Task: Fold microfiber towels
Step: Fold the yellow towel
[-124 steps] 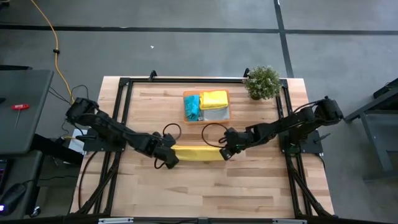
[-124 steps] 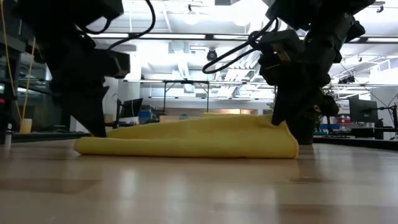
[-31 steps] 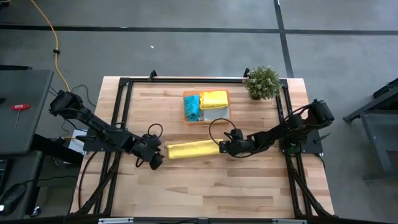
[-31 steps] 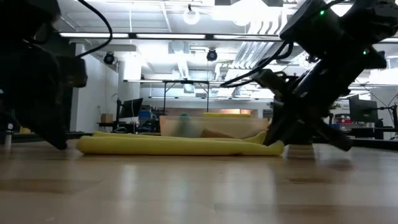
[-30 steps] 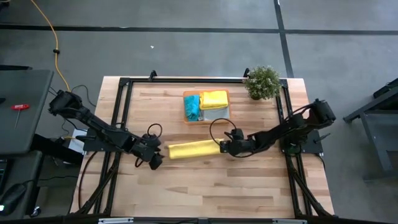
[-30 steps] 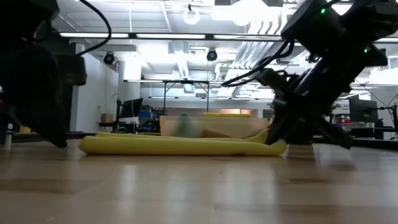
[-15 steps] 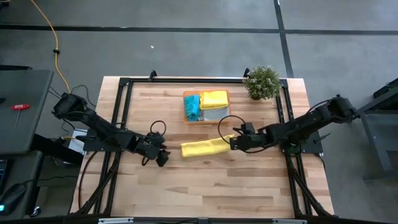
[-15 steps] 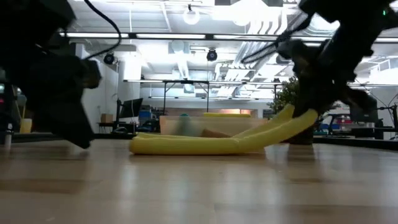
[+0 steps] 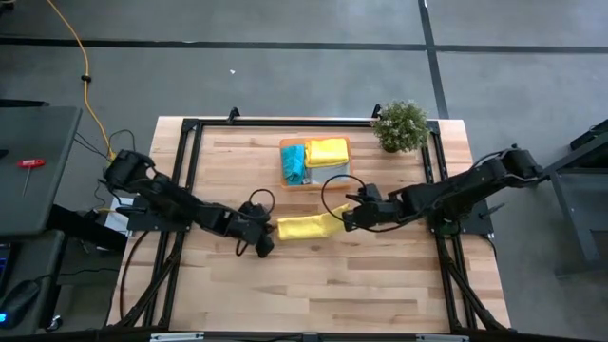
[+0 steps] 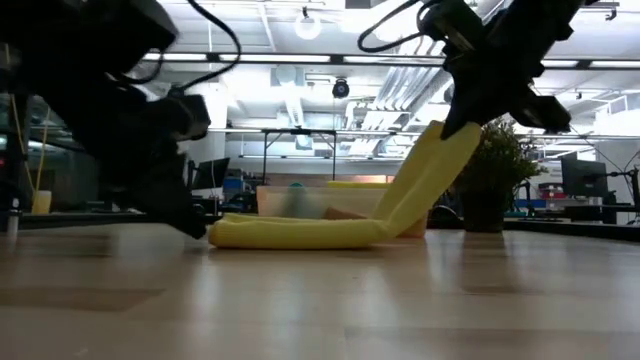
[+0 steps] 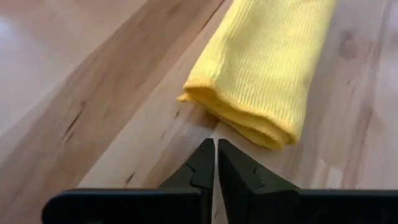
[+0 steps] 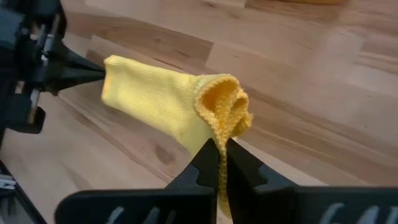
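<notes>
— Left of the towel, what was the left gripper doing?
— Closed on nothing, fingertips at the towel's near end.
— And right?
— The right gripper pinched the far end; flat a second earlier, it was now raised, starting the fold.

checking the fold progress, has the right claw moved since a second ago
Yes. The right claw, shut on the yellow towel, has risen off the table and shifted toward the orange tray, lifting that towel end.

It was a lab or workshop. Exposed ceiling ducts, strip lights and computer monitors stood beyond the wooden table
</notes>
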`<act>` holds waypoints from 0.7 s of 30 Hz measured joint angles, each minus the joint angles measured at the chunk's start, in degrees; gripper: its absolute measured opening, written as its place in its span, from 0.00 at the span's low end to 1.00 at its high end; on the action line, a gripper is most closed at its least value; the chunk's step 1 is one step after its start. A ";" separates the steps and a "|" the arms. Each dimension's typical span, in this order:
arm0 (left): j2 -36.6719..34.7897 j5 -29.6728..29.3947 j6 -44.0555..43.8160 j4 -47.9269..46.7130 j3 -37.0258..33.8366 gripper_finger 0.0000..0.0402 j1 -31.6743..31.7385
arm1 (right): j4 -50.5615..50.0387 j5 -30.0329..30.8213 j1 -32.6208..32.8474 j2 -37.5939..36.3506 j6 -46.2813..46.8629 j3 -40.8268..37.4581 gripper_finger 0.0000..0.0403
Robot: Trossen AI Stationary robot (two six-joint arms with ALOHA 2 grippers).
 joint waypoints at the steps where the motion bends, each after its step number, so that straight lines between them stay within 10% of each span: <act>1: 0.96 0.49 0.83 0.27 0.64 0.02 0.34 | -0.17 0.00 0.00 0.28 -0.21 0.21 0.00; 21: 11.60 3.62 2.88 7.81 8.67 0.00 1.12 | 19.73 -2.62 -0.26 22.46 -0.76 10.28 0.00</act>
